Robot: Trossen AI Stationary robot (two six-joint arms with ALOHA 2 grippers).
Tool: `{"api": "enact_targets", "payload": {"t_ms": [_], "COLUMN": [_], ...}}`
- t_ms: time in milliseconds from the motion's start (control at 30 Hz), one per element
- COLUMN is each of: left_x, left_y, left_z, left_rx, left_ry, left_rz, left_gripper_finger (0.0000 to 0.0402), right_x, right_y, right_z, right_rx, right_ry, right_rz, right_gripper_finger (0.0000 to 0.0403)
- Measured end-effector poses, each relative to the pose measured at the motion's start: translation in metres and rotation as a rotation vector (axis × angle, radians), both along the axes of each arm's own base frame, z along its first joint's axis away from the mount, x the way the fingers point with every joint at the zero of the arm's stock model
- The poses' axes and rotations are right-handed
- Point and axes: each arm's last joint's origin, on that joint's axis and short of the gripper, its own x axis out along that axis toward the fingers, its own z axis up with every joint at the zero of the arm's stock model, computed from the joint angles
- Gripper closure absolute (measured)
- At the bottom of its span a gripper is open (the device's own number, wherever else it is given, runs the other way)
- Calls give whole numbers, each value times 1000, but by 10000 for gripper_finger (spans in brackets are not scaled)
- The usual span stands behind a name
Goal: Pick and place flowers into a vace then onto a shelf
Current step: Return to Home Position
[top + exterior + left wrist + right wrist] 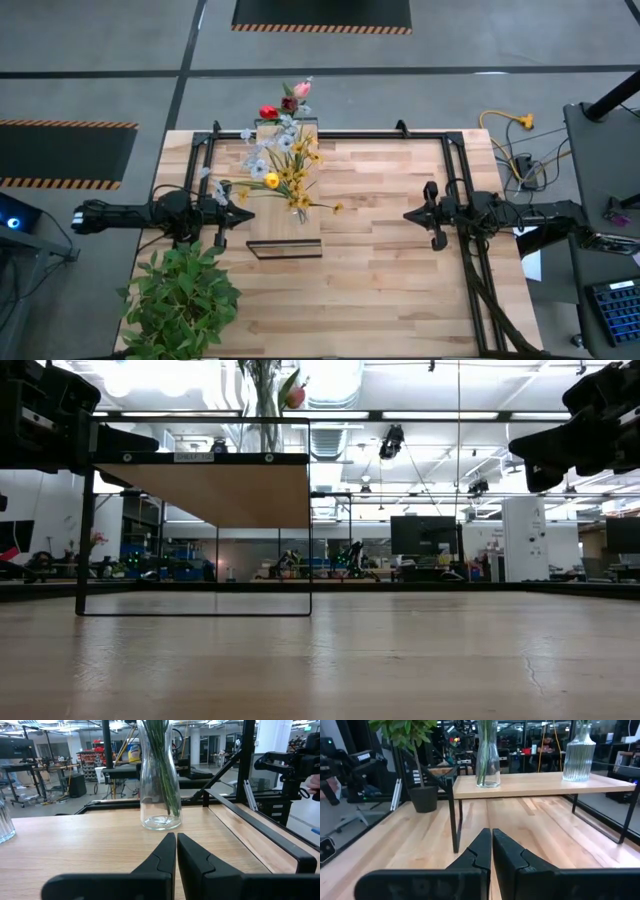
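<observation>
The flowers (285, 165) stand on the shelf (285, 235), a light-wood board on a black frame at the table's middle left. Yellow and pale blooms spread over the board, and red and pink tulips (292, 98) reach past its far end. A clear smooth vase (160, 795) holds green stems (162, 760) and rests by its base on the board (535, 782). My left gripper (232, 213) is shut, level, just left of the shelf and pointing at it. My right gripper (408, 215) is shut and level, farther right, pointing at the vase (487, 765).
A ribbed glass vase (579, 757) stands on the shelf's far part. A bushy potted plant (185, 295) fills the table's near left corner. Black frame rails (460, 180) run along the table's far and right sides. Bare tabletop (370, 250) lies between shelf and right gripper.
</observation>
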Motion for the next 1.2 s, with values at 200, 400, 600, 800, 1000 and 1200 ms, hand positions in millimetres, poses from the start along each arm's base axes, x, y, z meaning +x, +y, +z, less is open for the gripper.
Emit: {"api": "enact_targets", "payload": {"t_ms": [200, 400, 600, 800, 1000, 1200], "left_x": [0, 0, 0, 0, 0, 0], "left_y": [0, 0, 0, 0, 0, 0], "left_z": [0, 0, 0, 0, 0, 0], "left_rx": [0, 0, 0, 0, 0, 0], "left_ry": [0, 1, 1, 0, 0, 1], "left_rz": [0, 0, 0, 0, 0, 0], "left_gripper_finger": [402, 402, 402, 402, 402, 402], "right_x": [0, 0, 0, 0, 0, 0], "right_y": [0, 0, 0, 0, 0, 0], "right_z": [0, 0, 0, 0, 0, 0], "right_rx": [-14, -7, 13, 14, 15, 15], "right_ry": [0, 0, 1, 1, 1, 1], "right_rz": [0, 0, 0, -1, 0, 0], "right_gripper_finger": [394, 394, 394, 394, 394, 394]}}
